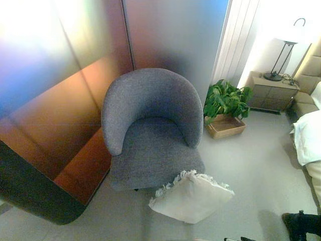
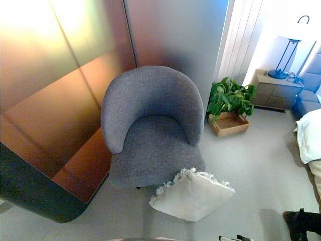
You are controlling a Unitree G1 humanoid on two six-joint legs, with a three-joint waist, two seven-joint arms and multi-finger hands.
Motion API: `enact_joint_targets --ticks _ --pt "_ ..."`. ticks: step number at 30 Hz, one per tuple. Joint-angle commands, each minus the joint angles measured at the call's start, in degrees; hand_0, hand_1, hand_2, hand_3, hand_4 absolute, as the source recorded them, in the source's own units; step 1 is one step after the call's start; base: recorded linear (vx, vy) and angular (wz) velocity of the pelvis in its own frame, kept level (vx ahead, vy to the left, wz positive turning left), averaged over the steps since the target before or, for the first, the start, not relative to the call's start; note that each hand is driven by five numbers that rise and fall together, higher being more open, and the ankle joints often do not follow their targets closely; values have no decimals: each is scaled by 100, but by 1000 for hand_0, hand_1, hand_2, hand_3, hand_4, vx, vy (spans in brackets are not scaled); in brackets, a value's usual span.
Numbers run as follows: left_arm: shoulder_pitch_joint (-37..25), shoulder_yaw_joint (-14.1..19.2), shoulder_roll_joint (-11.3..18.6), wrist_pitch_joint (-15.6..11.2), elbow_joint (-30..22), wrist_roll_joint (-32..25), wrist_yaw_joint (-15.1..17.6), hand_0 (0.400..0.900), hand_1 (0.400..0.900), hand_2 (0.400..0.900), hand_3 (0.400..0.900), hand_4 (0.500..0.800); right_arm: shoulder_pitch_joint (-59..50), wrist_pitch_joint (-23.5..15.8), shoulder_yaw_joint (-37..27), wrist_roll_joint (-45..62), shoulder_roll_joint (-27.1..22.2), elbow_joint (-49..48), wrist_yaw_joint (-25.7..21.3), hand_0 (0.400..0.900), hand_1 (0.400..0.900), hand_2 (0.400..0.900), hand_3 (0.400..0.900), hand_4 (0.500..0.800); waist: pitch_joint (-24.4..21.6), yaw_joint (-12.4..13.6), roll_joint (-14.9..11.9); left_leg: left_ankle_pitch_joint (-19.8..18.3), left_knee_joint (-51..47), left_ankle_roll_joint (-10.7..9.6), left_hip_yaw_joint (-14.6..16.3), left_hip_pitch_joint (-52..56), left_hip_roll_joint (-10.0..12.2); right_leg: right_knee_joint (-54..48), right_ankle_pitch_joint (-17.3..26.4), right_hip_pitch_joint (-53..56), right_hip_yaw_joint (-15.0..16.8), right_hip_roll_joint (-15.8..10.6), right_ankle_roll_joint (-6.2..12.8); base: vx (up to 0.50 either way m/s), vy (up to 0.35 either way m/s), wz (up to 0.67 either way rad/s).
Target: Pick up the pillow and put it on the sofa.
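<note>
A cream pillow with a fringed edge lies on the floor, leaning against the front of a grey round-backed sofa chair. The chair's seat has nothing on it. Only a sliver of my right hand shows in each eye view.
A glossy brown panel wall with a dark rounded base stands left of the chair. A potted green plant in a wooden box sits to the right. Behind it are a bedside table with a lamp and white bedding. A person's dark shoe shows at the lower right.
</note>
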Motion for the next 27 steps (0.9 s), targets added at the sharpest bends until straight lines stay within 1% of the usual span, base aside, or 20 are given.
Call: enact_joint_targets --ticks 1,2,5,7,9,13,17,21,24,27 --pt "-681 128 -32 -212 173 -369 -52 900 900 900 900 800 -518 -43 15 -97 7 112 -217 900 900 900 900 800 250 60 -267 -711 23 264 -79 422 -318 7 -39 139 -65 173 101 0 0 0" --pt "-683 142 -9 -238 150 -377 -84 900 900 900 900 800 -526 -35 9 -117 -7 103 -215 900 900 900 900 800 260 64 -267 -713 23 266 -79 420 -317 7 -42 139 -68 174 102 0 0 0" --pt "-667 116 20 -199 102 -391 -287 900 900 900 900 800 -534 -44 24 -371 -47 83 -304 900 900 900 900 800 291 70 -255 -704 23 269 -69 413 -314 7 -35 136 -83 170 102 0 0 0" --pt "-651 98 44 -206 62 -442 -217 900 900 900 900 800 -544 -56 81 -724 -93 41 -396 900 900 900 900 800 316 79 -253 -692 23 270 -69 398 -314 7 -21 122 -88 165 109 0 0 0" --pt "-657 100 97 -164 35 -387 -245 900 900 900 900 800 -595 -31 173 -1035 -176 -43 -601 900 900 900 900 800 346 100 -261 -678 23 264 -76 365 -311 7 -10 96 -108 153 116 5 -34 3" --pt "-630 19 239 -158 5 -359 -226 900 900 900 900 800 -741 35 480 -2228 -426 -251 -1153 900 900 900 900 800 444 166 -261 -638 23 250 -99 256 -306 7 31 -3 -153 124 141 5 -61 5" --pt "-634 -101 361 -162 -49 -453 -168 900 900 900 900 800 -1002 210 900 -2976 -656 -599 -1672 900 900 900 900 800 580 254 -257 -556 23 245 -117 -31 -282 7 100 -279 -175 71 166 -47 -82 5" --pt "-874 -238 389 -174 -56 -550 -90 900 900 900 900 800 -1467 302 1117 -3056 -876 -685 -1861 900 900 900 900 800 861 331 -200 -425 23 230 -193 -479 -276 7 186 -680 -251 39 172 -167 -80 11" --pt "-997 -281 371 -178 -50 -577 2 900 900 900 900 800 -1675 239 1184 -3037 -961 -678 -1921 900 900 900 900 800 1027 371 -156 -344 23 230 -291 -730 -296 7 216 -874 -313 29 158 -85 -73 14" --pt "-1131 -326 385 -110 -80 -606 78 900 900 900 900 800 -1907 201 1241 -2881 -1105 -737 -1906 900 900 900 900 800 1240 401 -93 -272 23 245 -395 -972 -325 92 217 -1107 -363 29 120 -84 -56 14"
